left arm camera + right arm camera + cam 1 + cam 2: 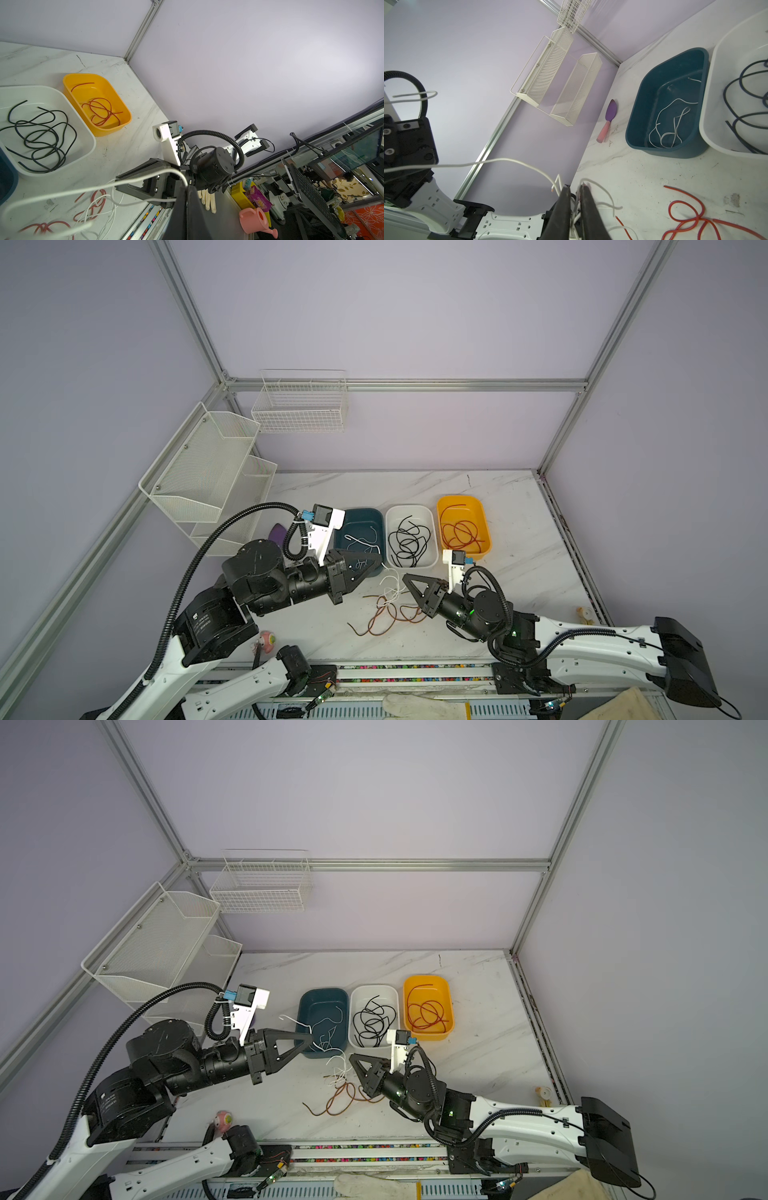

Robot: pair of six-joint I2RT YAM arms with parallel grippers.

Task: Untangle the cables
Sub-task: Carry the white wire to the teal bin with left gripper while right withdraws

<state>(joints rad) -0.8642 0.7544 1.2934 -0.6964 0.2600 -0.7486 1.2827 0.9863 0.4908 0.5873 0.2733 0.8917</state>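
Observation:
A tangle of white cables (390, 591) and orange-red/brown cables (386, 616) lies on the marble table between both arms, in both top views. My left gripper (380, 562) (186, 187) is shut on a white cable (145, 176) lifted off the tangle by the teal bin (361, 514). My right gripper (405, 577) (574, 186) is pinched on white strands at the tangle's right side, its jaws almost together. Black cables (409, 539) lie in the white bin (409, 508). Red ones (461, 531) lie in the orange bin (459, 498). A white one (670, 124) lies in the teal bin.
The three bins stand in a row just behind the tangle. A purple trowel (611, 110) lies left of the teal bin. A mesh shelf (208, 472) and a wire basket (301, 406) hang on the left and back walls. Small toys (266, 641) (585, 614) sit near the table's front edge.

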